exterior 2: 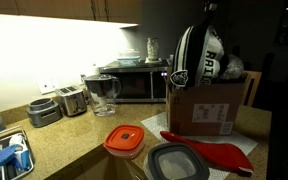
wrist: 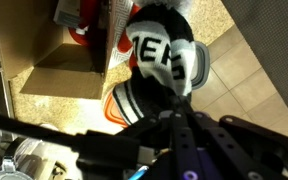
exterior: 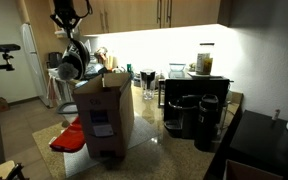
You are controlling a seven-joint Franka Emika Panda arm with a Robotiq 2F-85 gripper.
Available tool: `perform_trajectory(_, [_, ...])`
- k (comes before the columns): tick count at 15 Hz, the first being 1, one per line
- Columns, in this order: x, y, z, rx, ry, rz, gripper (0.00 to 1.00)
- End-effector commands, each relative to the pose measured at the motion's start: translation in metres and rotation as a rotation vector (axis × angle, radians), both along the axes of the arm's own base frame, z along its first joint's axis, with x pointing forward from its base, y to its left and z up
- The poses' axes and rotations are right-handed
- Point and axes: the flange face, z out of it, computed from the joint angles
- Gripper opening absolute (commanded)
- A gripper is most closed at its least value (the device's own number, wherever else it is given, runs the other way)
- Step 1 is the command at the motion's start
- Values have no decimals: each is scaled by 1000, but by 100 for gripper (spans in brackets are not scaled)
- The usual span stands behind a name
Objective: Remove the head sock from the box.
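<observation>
One speckled stone table (exterior: 152,150) carries the items. One box (exterior: 105,114), tall brown cardboard with open top flaps and a pale front label, stands on one flat white mat (exterior 2: 212,153). One black coffee machine stands beside the box. One head sock (exterior 2: 198,56), limp black-and-white lettered fabric, hangs beside the box opening. The hand (exterior: 73,38) is clenched on the head sock's upper end.

Wooden cabinets (exterior: 154,12) hang above a brightly lit backsplash (exterior 2: 44,50) and speckled countertop (exterior 2: 69,150).
</observation>
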Motion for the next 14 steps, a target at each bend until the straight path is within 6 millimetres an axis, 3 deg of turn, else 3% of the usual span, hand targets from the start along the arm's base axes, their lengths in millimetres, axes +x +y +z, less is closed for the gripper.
perform_trajectory(1, [-13,-5,-22,-30,26,47,0])
perform_trajectory(5, [-16,-7,-53,-64,59,42,0])
perform_trajectory(6, [-17,-8,-58,-72,60,44,26])
perform_trajectory(7, [-17,-9,-62,-77,61,41,27])
perform_trajectory(14, [-14,-21,-80,-77,74,9,71])
